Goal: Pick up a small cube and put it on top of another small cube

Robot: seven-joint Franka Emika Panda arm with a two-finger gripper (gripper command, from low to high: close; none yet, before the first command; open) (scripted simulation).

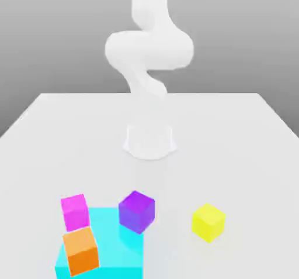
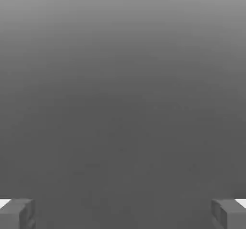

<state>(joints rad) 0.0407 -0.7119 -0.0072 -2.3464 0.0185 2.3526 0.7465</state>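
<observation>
While the gripper [image 2: 123,214] stands open and empty, one yellow cube [image 1: 208,223] sits low toward the exterior view's right, turned cornerwise. Advised handling: turn jaws square to opposite faces, centre, descend straight, close gently, then lift.

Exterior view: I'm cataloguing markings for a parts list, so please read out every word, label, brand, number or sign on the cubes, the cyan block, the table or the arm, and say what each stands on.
There are none that can be read: the yellow cube, purple cube, orange cube, magenta cube, cyan block, table and arm show only plain colour.
</observation>
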